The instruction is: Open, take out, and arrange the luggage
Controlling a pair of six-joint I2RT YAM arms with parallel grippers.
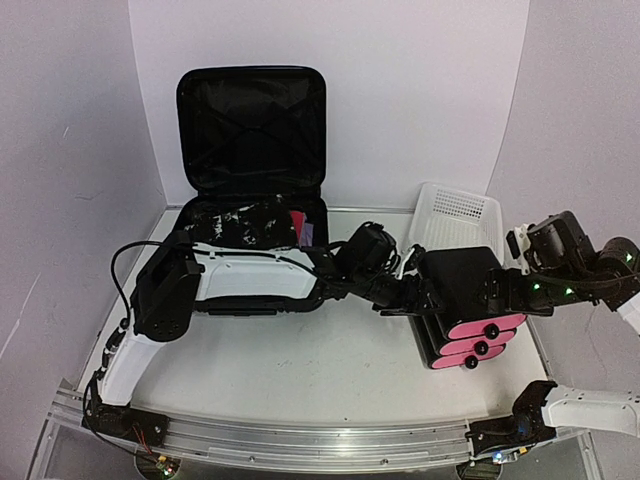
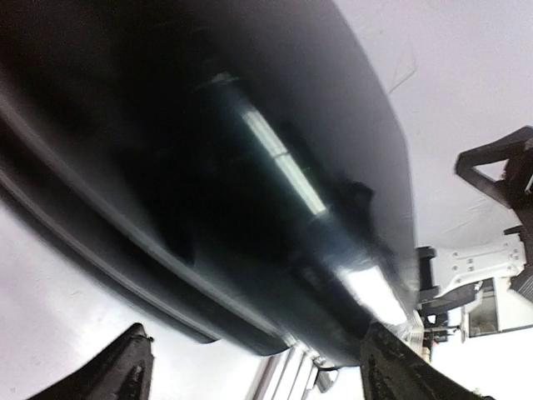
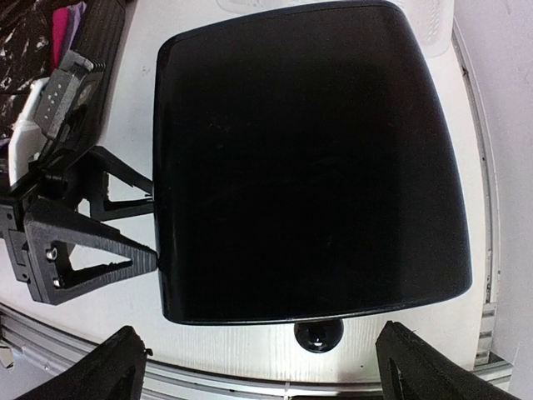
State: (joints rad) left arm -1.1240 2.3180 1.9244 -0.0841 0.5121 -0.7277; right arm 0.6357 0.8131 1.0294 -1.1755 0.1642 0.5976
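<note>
Left gripper (image 2: 262, 375) spread wide and empty, nosed up to the black drawer box (image 1: 460, 275); right gripper (image 3: 266, 371) wide too, hovering over it; luggage (image 1: 252, 130) sits back-left, lid upright against the wall, base packed; its shell looks stiff, bulky, slick, probably best taken by the rim; white basket (image 1: 455, 210) behind the box.

The luggage (image 1: 250, 130) sits left of centre in the upper part of the top view, at the back of the table (image 1: 300, 370). The drawer box (image 1: 462, 285) stands to its right, with the basket (image 1: 458, 215) just behind the box.
</note>
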